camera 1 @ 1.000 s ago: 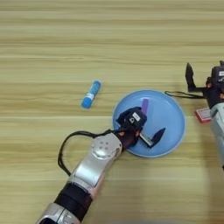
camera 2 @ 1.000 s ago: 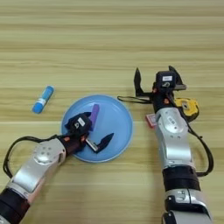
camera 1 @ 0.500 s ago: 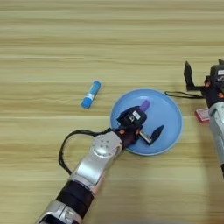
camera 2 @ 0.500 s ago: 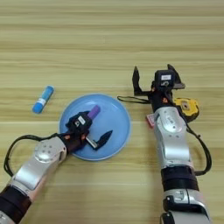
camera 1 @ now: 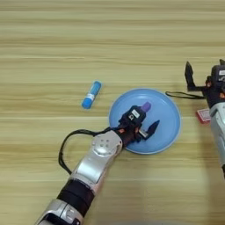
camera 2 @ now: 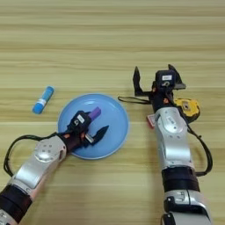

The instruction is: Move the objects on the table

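- The round light-blue plate [camera 2: 110, 132] lies just below the middle of the frame on the wide light-brown wooden table [camera 1: 66, 48].
- The left gripper [camera 2: 90, 127] reaches in from the lower left and sits over the plate. One black finger points right across the plate floor, the other lies by the short purple stick [camera 2: 94, 113]. The fingers look spread, with the stick at the upper one, but I cannot tell whether the stick is pinched or merely lying free on the plate.
- The purple stick is inside the plate, in its upper middle part — so that item looks placed, or very nearly.
- The finger-sized blue-and-white tube with a blue cap [camera 1: 91, 95] lies on bare wood to the upper left of the plate, well apart from both grippers. It looks untouched.
- The right gripper [camera 2: 154, 81] stands at centre right with its two black fingers spread wide and nothing between them — idle, as I read it.
- The small red-and-white card [camera 1: 203, 115] lies partly under the right forearm, right of the plate.
- A yellow, rounded object [camera 2: 186, 107] sits just right of that arm.
- Judged from this, the tube and the card are left to move.
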Controlling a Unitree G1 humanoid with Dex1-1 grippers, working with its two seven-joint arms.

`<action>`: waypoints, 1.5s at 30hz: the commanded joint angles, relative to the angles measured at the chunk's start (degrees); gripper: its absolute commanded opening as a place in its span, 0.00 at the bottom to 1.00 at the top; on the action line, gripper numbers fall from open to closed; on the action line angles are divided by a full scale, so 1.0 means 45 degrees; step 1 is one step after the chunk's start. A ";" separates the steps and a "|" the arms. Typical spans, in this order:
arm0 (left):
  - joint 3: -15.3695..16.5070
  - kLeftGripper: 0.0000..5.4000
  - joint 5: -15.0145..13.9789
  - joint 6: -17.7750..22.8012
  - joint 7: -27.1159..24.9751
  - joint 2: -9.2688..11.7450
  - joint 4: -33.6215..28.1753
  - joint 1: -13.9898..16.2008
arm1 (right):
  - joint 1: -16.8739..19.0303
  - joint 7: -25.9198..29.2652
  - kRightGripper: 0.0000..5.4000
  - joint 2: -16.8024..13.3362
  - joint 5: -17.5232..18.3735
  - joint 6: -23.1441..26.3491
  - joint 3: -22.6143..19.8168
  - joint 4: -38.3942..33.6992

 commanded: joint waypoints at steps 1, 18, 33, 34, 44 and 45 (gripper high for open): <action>0.0088 0.55 0.0270 0.0026 0.0157 0.0051 0.0291 -0.0025 | -0.0109 0.0012 1.00 -0.0033 0.0017 0.0143 0.0006 -0.0166; 0.0158 0.26 0.0198 -0.0001 0.0213 -0.0001 0.0279 -0.0059 | -0.0052 0.0004 1.00 -0.0005 0.0001 0.0182 0.0036 -0.0280; 0.0346 0.13 0.0015 -0.0057 0.0142 -0.0118 0.0133 -0.0080 | -0.0054 0.0006 1.00 -0.0008 -0.0001 0.0183 0.0040 -0.0265; 0.0367 0.13 0.0004 -0.0066 0.0134 -0.0131 0.0107 -0.0081 | -0.0057 0.0008 1.00 -0.0009 -0.0001 0.0183 0.0040 -0.0254; 0.0949 0.13 -0.0501 0.0062 0.0092 -0.0212 -0.1084 -0.0158 | -0.0063 0.0051 1.00 -0.0034 0.0012 0.0164 0.0027 -0.0147; 0.1027 0.13 -0.0570 0.0106 0.0087 -0.0216 -0.1273 -0.0170 | -0.0067 0.0055 1.00 -0.0034 0.0011 0.0160 0.0028 -0.0128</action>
